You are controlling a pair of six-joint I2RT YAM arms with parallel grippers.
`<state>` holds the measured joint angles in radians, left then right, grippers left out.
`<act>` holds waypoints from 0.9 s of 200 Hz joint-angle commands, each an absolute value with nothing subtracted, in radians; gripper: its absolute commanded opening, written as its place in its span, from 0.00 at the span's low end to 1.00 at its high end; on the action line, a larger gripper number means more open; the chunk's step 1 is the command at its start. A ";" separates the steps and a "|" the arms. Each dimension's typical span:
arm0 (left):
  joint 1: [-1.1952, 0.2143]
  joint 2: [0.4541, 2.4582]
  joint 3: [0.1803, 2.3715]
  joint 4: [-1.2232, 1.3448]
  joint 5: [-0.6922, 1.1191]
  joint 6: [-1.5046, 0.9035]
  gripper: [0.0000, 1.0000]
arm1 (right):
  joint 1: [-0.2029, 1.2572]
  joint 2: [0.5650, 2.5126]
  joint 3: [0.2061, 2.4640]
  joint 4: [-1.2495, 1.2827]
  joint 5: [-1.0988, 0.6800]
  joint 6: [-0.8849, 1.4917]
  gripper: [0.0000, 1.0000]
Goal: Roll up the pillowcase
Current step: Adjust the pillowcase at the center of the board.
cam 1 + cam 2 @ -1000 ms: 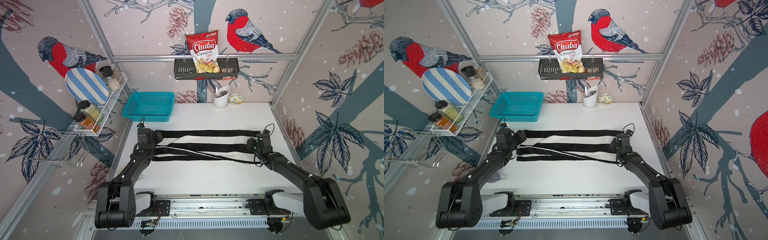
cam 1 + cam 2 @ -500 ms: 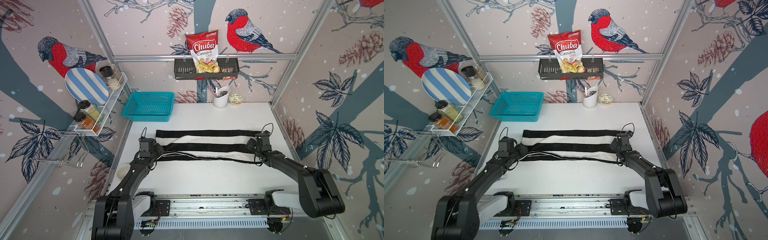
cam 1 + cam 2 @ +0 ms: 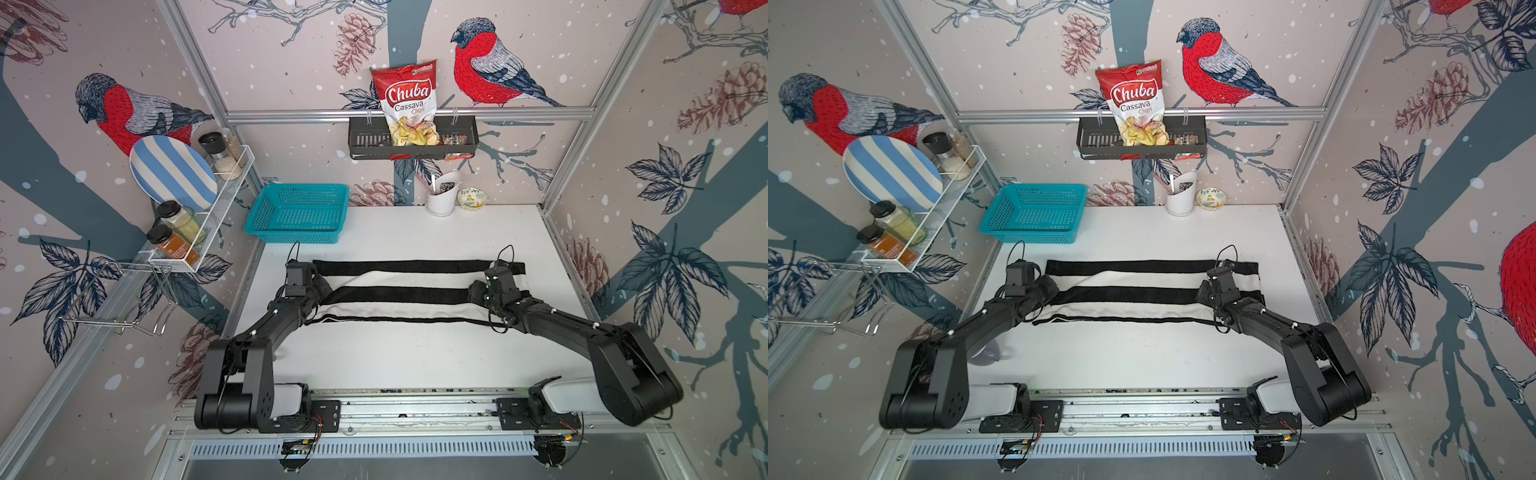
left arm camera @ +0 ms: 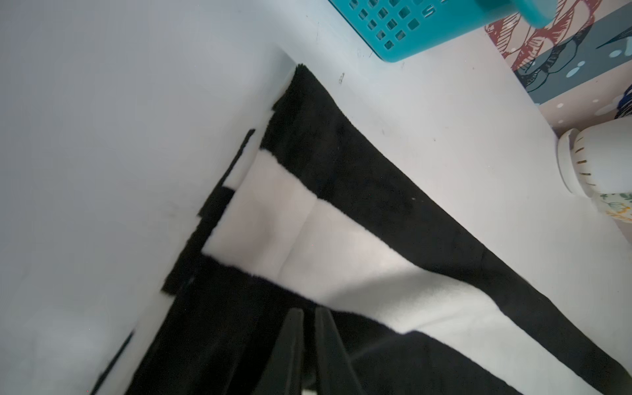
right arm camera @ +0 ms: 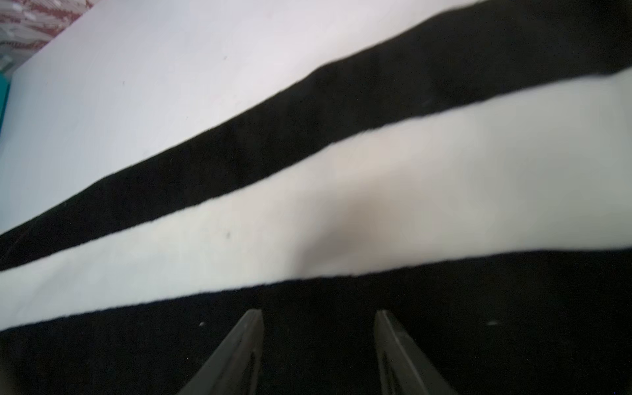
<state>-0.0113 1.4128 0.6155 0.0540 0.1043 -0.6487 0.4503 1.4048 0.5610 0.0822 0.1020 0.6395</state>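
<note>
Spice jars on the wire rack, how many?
4: a grinder and a shaker beside the striped plate; a pale-filled jar and an orange-filled jar nearer. More could hide behind.

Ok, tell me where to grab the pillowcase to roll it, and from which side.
I'd grip the pillowcase by its near long edge, at both ends, coming from the robot's side. It lies as a long strip across the table; that near edge looks already folded over, while the far edge lies flat.
</note>
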 commanded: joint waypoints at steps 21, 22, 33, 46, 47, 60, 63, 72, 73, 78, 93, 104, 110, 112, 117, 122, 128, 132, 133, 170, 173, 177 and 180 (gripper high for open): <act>-0.011 1.538 0.639 -0.029 0.079 -0.592 0.10 | 0.398 1.494 0.569 0.112 0.084 0.767 0.47; -0.012 1.538 0.639 -0.031 0.078 -0.592 0.10 | 0.394 1.496 0.569 0.112 0.084 0.768 0.47; -0.011 1.535 0.613 -0.044 0.088 -0.600 0.10 | 0.339 1.519 0.574 0.109 0.069 0.774 0.47; -0.015 1.506 0.563 -0.036 0.124 -0.632 0.11 | 0.251 1.562 0.595 0.109 0.042 0.774 0.47; -0.015 1.505 0.558 -0.033 0.128 -0.637 0.11 | 0.245 1.566 0.597 0.109 0.038 0.773 0.47; -0.036 1.455 0.498 -0.021 0.161 -0.675 0.13 | 0.186 1.615 0.643 0.111 0.023 0.757 0.47; -0.044 1.444 0.486 -0.020 0.162 -0.685 0.13 | 0.174 1.630 0.660 0.110 0.021 0.751 0.47; -0.081 1.403 0.456 -0.020 0.166 -0.714 0.13 | 0.146 1.675 0.714 0.106 0.019 0.727 0.47; -0.085 1.399 0.453 -0.021 0.167 -0.718 0.14 | 0.144 1.681 0.721 0.104 0.019 0.725 0.47; -0.109 1.377 0.439 -0.024 0.167 -0.737 0.13 | 0.132 1.712 0.761 0.091 0.022 0.712 0.47; -0.193 1.310 0.393 -0.019 0.170 -0.807 0.13 | 0.102 1.830 0.910 0.033 0.013 0.680 0.47; -0.270 1.269 0.366 -0.016 0.158 -0.873 0.13 | 0.089 1.911 1.016 -0.006 0.012 0.669 0.47; -0.315 1.248 0.352 -0.008 0.149 -0.910 0.14 | 0.082 1.956 1.075 -0.023 0.005 0.661 0.47; -0.331 1.242 0.347 -0.005 0.146 -0.922 0.14 | 0.079 1.974 1.096 -0.028 0.005 0.659 0.47; -0.367 1.227 0.337 0.003 0.139 -0.954 0.14 | 0.075 2.009 1.145 -0.039 0.008 0.654 0.47; -0.403 1.216 0.328 0.014 0.132 -0.989 0.14 | 0.070 2.044 1.194 -0.052 0.014 0.649 0.47; -0.447 1.203 0.320 0.029 0.117 -1.028 0.15 | 0.061 2.084 1.257 -0.073 0.017 0.645 0.47; -0.476 1.196 0.317 0.038 0.107 -1.052 0.16 | 0.055 2.108 1.297 -0.087 0.017 0.642 0.48; -0.482 1.195 0.316 0.041 0.105 -1.057 0.16 | 0.054 2.116 1.308 -0.089 0.016 0.641 0.48; -0.684 1.238 0.399 0.084 0.036 -1.157 0.23 | 0.006 2.294 1.648 -0.202 -0.009 0.619 0.51; -0.689 1.243 0.412 0.074 0.031 -1.155 0.23 | 0.003 2.302 1.671 -0.208 -0.011 0.612 0.52; -0.692 1.250 0.429 0.063 0.027 -1.151 0.24 | 0.002 2.313 1.694 -0.219 -0.013 0.603 0.53; -0.692 1.254 0.440 0.053 0.025 -1.148 0.25 | 0.003 2.319 1.717 -0.224 -0.015 0.595 0.54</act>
